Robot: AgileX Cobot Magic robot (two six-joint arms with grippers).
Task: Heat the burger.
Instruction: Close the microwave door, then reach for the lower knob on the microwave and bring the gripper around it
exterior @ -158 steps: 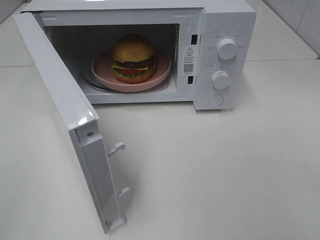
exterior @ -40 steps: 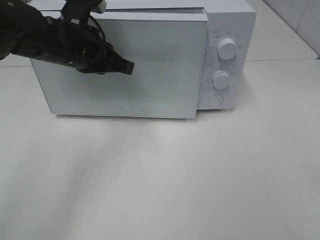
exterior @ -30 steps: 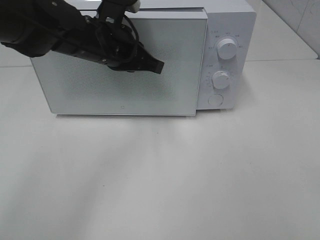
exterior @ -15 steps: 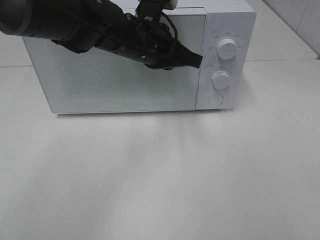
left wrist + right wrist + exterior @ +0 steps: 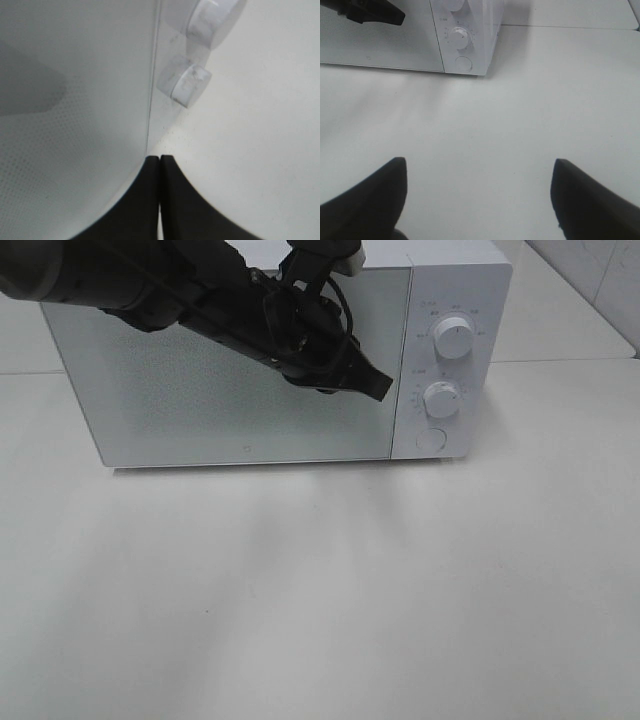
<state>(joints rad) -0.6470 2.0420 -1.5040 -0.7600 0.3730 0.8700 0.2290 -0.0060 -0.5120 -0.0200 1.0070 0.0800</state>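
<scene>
Left tool (image 5: 372, 386), clenched on nothing, hangs before the shut microwave door (image 5: 200, 390) beside the lower knob (image 5: 441, 399); right tool (image 5: 479, 194) gapes above the desk (image 5: 530, 115). The burger is unseen, presumably inside the microwave. It is likely light, soft and squashable, so it is best gripped gently across the bun.

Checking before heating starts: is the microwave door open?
No, the door lies closed, flush with the control panel.

Bright, even light; soft shadow before the microwave (image 5: 200, 410); left wrist view blurred.
</scene>
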